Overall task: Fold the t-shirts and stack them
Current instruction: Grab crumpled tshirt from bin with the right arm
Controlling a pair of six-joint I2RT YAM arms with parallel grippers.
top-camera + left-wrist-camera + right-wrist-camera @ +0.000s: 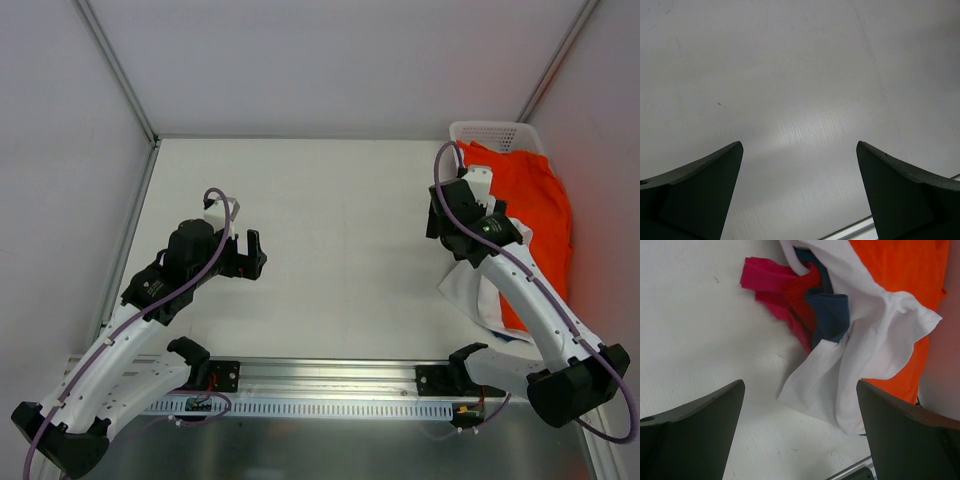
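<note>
Right wrist view: the right hand (799, 390), spread wide, may also snag the navy t-shirt (832, 315) tangled in the white t-shirt (875, 340) just ahead.

The left arm (110, 345) and right arm (535, 295) have white shells, black joints and purple cables (213, 192); the left end effector (799, 145) and right end effector (799, 385) have dark wedge-shaped fingers (695, 195).
</note>
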